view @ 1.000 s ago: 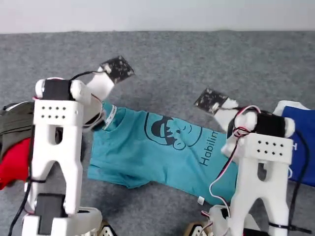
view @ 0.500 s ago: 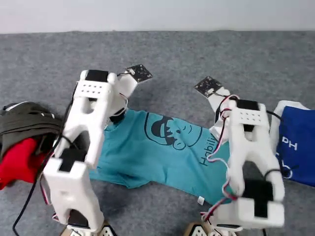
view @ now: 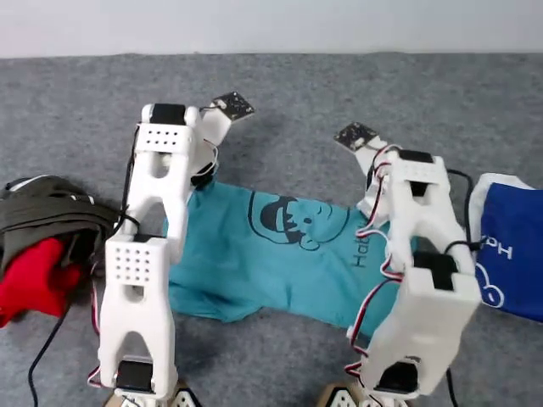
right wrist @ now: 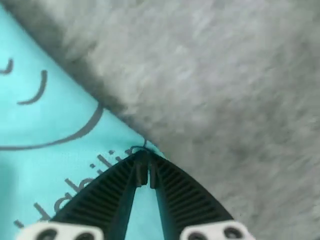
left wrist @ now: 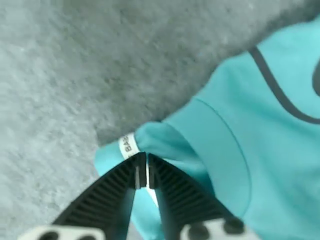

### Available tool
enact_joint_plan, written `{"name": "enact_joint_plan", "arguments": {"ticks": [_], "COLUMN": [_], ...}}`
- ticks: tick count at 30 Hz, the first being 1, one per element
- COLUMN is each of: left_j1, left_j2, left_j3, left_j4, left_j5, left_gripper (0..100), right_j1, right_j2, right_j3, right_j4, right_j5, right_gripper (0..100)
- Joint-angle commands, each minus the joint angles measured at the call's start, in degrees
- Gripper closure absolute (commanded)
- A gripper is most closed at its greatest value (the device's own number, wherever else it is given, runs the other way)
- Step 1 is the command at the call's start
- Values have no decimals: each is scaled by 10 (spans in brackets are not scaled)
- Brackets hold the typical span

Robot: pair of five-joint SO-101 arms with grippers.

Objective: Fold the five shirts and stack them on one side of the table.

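Pinches far side of teal T-shirt point(view: 280, 263) in left end effector point(left wrist: 142, 172) and right end effector point(right wrist: 143, 167), likely for folding toward near edge of desk point(view: 339, 93).

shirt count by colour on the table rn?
teal shirt: 1
blue shirt: 1
red shirt: 1
dark grey shirt: 1
white shirt: 1
Total: 5 shirts visible. The left pile may hide more; I cannot tell.

1 teal shirt point(view: 280, 263), 1 blue shirt point(view: 509, 254), 1 white shirt, 1 red garment point(view: 30, 275), 1 dark garment point(view: 47, 212), 2 white arms point(view: 136, 280) point(view: 424, 254)
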Motion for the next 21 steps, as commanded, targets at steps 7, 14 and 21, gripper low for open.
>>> {"name": "enact_joint_plan", "arguments": {"ticks": [7,14,21], "left_j1": [-3,-3,-2], "left_j2": [-14,-140,-189], "left_j3": [-121,9,171], "left_j4": [23,23,-6], "left_j5": [4,4,1], "left_gripper": [985,985,985], "right_j1": [19,-20,-57], "right_j2": [24,-5,1], "right_j3": [-166,-261,-265], "right_j4": [112,320,404], "right_j5": [-7,-15,-86], "right_gripper": [980,976,976]}}
